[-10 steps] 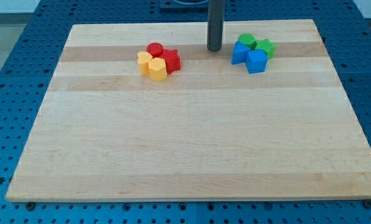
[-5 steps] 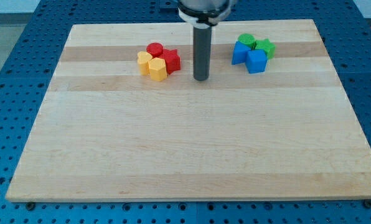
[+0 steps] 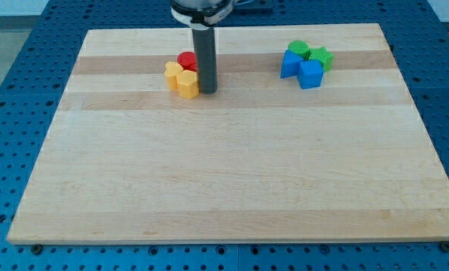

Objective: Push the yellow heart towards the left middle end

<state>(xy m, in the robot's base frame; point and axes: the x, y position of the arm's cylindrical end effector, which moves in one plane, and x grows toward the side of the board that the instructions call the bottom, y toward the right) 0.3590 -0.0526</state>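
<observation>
The yellow heart (image 3: pixel 173 72) lies near the view's top, left of centre, joined to a second yellow block (image 3: pixel 187 83) on its lower right. A red cylinder (image 3: pixel 186 60) stands just above them; another red block behind the rod is mostly hidden. My tip (image 3: pixel 207 91) rests on the board right beside the second yellow block's right side, touching or nearly touching it. The rod rises in front of the red blocks.
A cluster of two blue blocks (image 3: pixel 300 69) and two green blocks (image 3: pixel 310 53) sits at the view's top right. The wooden board (image 3: pixel 224 173) lies on a blue perforated table (image 3: pixel 13 90).
My tip has moved from the top centre, down and to the left, to the right side of the yellow and red cluster. The yellow blocks have shifted slightly left.
</observation>
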